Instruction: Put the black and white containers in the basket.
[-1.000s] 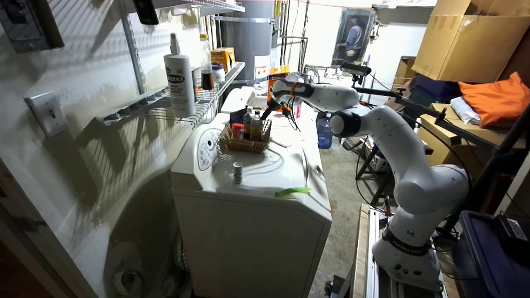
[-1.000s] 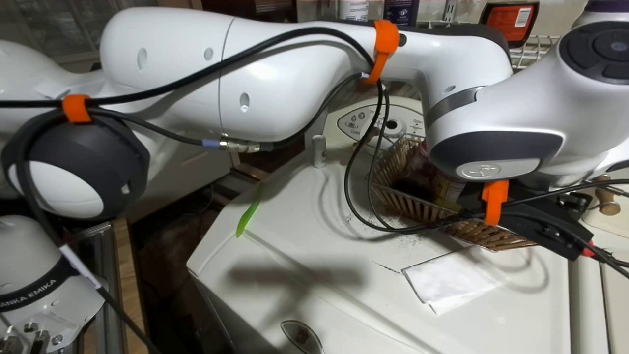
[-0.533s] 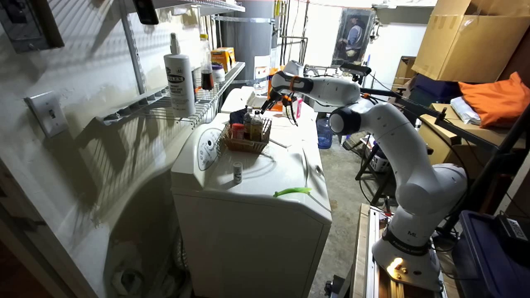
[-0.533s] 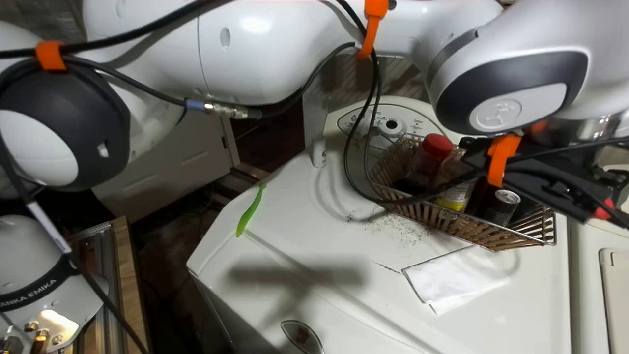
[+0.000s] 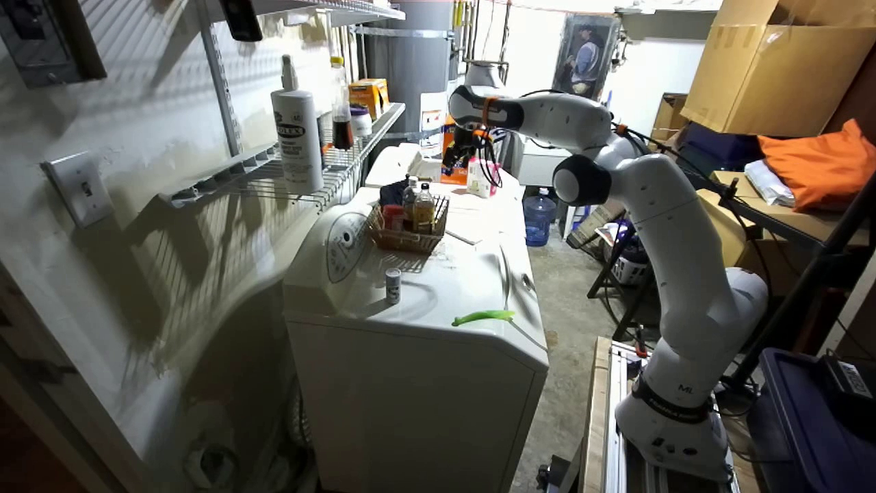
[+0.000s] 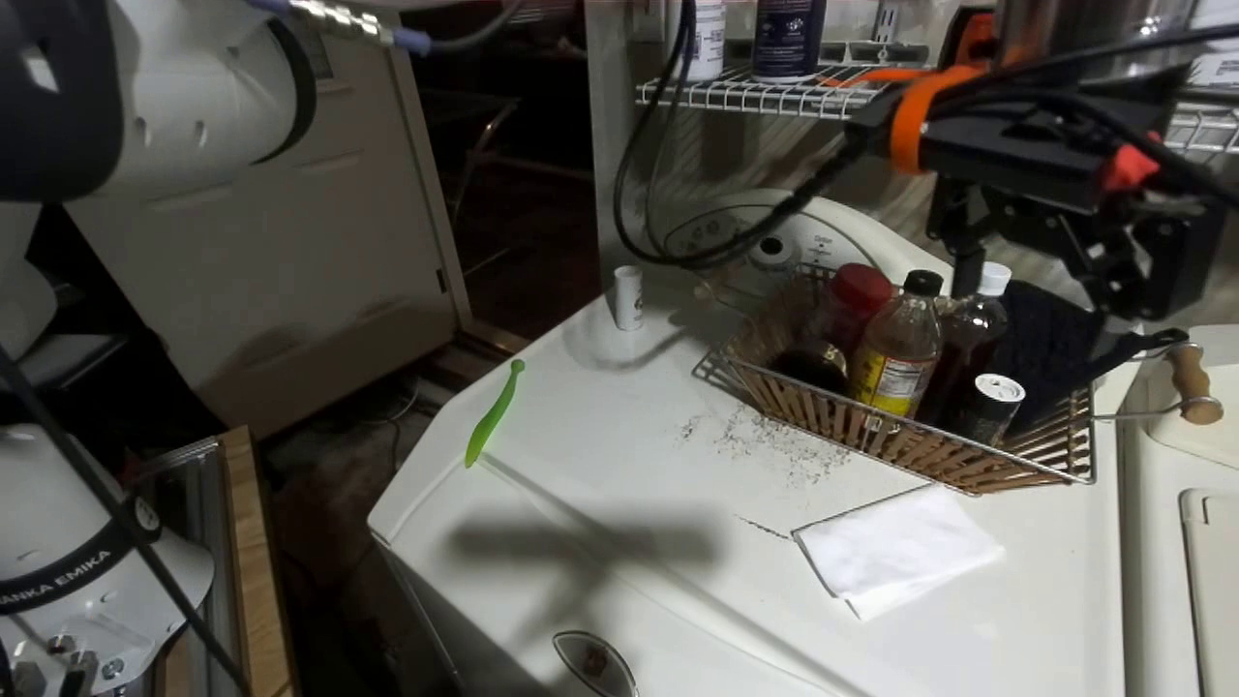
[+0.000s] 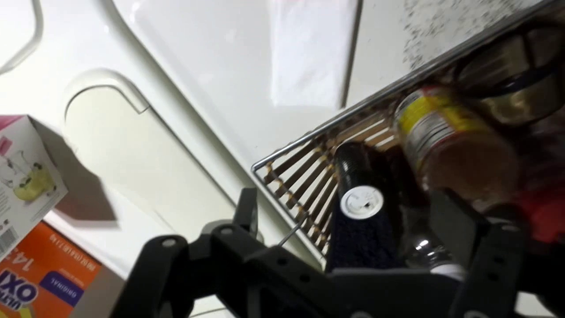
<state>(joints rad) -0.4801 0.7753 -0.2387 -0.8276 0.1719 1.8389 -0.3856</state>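
Note:
The brown slatted wicker basket (image 5: 405, 241) sits on the white appliance, seen in both exterior views. Inside it, at the corner end, stands a black container (image 6: 991, 416) with a round white lid; the wrist view shows this black container (image 7: 362, 202) below the jaws. A small white container (image 6: 628, 298) with dark print stands upright on the appliance outside the basket, and in an exterior view this white container (image 5: 393, 286) is nearer the camera. My gripper (image 7: 351, 214) is above the basket, fingers wide apart, holding nothing. In an exterior view the gripper (image 6: 1041, 302) hangs over the bottles.
Bottles (image 6: 898, 344), a red-capped jar (image 6: 859, 295) and dark cloth (image 6: 1045, 339) share the basket. A green tool (image 5: 483, 317) lies near the appliance's edge, a folded white sheet (image 6: 895, 552) beside the basket. An orange box (image 7: 48, 274) stands beyond; a wire shelf (image 5: 342, 171) overhangs the wall side.
The arm has lifted the gripper up and back from the basket, uncovering the bottles and the black container in an exterior view. The white container has stayed in place.

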